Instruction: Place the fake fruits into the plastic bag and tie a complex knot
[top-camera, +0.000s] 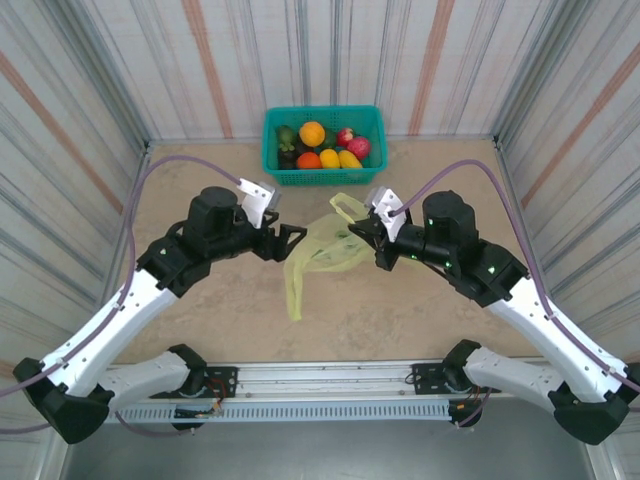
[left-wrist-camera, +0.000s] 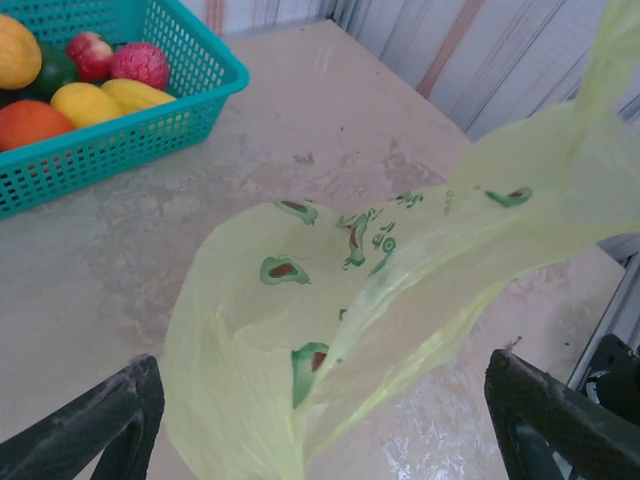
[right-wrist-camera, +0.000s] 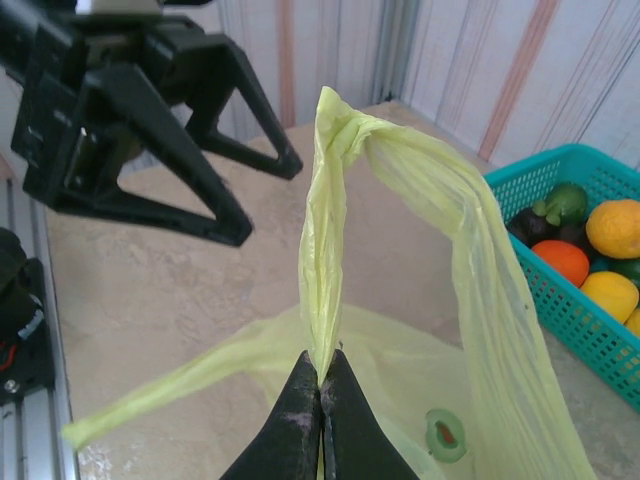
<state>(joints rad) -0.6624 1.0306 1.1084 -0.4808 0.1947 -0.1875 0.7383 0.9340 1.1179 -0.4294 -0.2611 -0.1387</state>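
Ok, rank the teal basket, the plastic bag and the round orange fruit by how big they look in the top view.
1. teal basket: largest.
2. plastic bag: somewhat smaller footprint, but it is crumpled and partly held up, so the margin is unsure.
3. round orange fruit: by far the smallest.
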